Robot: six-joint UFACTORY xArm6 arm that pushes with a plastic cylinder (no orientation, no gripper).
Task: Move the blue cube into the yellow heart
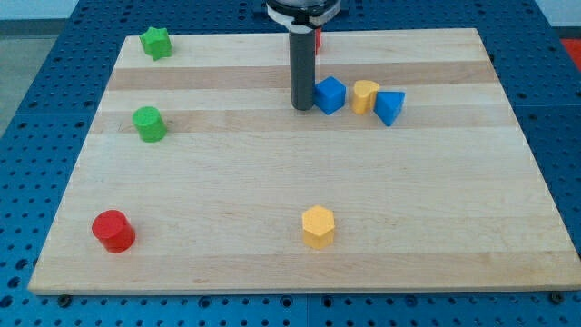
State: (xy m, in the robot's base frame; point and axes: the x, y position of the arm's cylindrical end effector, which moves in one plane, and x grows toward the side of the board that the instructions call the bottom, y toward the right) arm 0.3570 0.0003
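My tip (301,108) sits on the board (272,254) just at 9 o'clock of the blue cube (330,94), close enough that I cannot tell whether they touch. There are no jaws here, only the rod. The yellow heart (365,95) stands just at 3 o'clock of the cube, with a blue wedge (389,106) against its far side. A red block (318,39) peeks from behind the rod. Well apart: green star (156,43), green cylinder (149,123), red cylinder (113,230), yellow hexagon (319,226).

The pale wooden board (300,182) looks smooth and matt; the blue cube (330,94) seems plastic.
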